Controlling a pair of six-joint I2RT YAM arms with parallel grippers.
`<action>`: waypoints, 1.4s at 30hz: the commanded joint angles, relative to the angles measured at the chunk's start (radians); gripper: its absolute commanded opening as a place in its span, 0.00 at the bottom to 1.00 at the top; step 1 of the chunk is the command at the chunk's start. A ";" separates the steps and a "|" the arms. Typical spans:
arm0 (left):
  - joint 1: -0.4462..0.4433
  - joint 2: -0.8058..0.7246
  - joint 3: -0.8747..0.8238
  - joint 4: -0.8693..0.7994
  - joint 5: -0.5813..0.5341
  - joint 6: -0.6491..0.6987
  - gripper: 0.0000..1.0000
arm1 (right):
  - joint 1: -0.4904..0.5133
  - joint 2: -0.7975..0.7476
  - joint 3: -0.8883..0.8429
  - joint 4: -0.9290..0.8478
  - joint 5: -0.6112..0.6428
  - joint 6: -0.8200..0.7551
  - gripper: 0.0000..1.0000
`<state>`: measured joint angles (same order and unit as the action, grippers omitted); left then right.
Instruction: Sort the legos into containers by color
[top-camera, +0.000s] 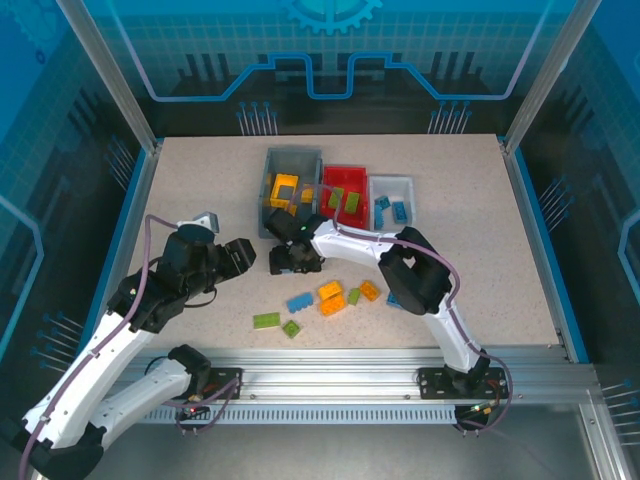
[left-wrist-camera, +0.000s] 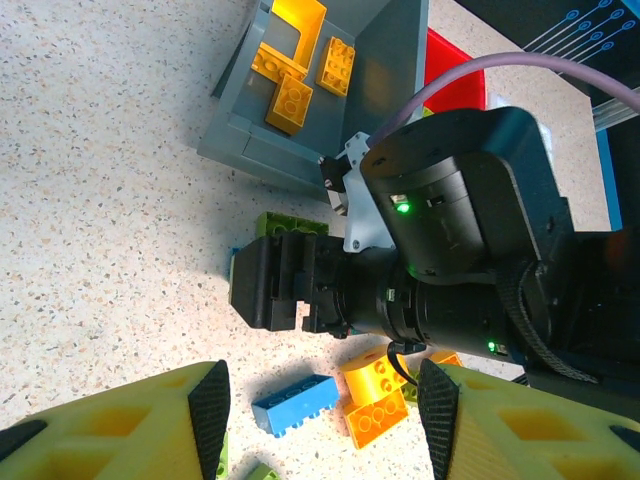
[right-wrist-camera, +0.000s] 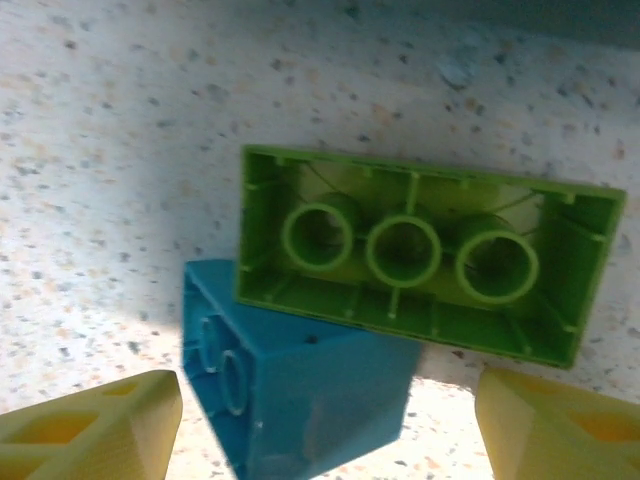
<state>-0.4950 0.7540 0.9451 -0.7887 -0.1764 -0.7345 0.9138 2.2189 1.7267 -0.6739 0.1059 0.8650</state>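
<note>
On the speckled table (top-camera: 200, 200), near the gray bin (top-camera: 292, 152), our right tool (top-camera: 295, 262) hovers spread over a lime lego (right-wrist-camera: 420, 250) (studs down) touching a blue lego (right-wrist-camera: 310, 400); next, we judge, lower and pinch one.

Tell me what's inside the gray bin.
The gray bin holds orange and yellow bricks, at least three. The right arm covers its near end from above, so more could sit there.
</note>
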 joint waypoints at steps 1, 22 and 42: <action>-0.005 0.002 -0.002 -0.007 0.020 -0.007 0.56 | 0.018 0.047 0.063 -0.057 0.025 0.033 0.77; -0.006 0.004 -0.039 0.005 0.035 -0.021 0.56 | 0.078 -0.035 0.027 -0.044 0.079 0.046 0.36; -0.081 0.093 -0.143 0.167 0.130 -0.081 0.55 | 0.023 -0.351 -0.276 0.027 0.137 0.042 0.24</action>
<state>-0.5438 0.8364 0.8040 -0.6838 -0.0814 -0.7898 0.9546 1.9789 1.4796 -0.6369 0.1860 0.9054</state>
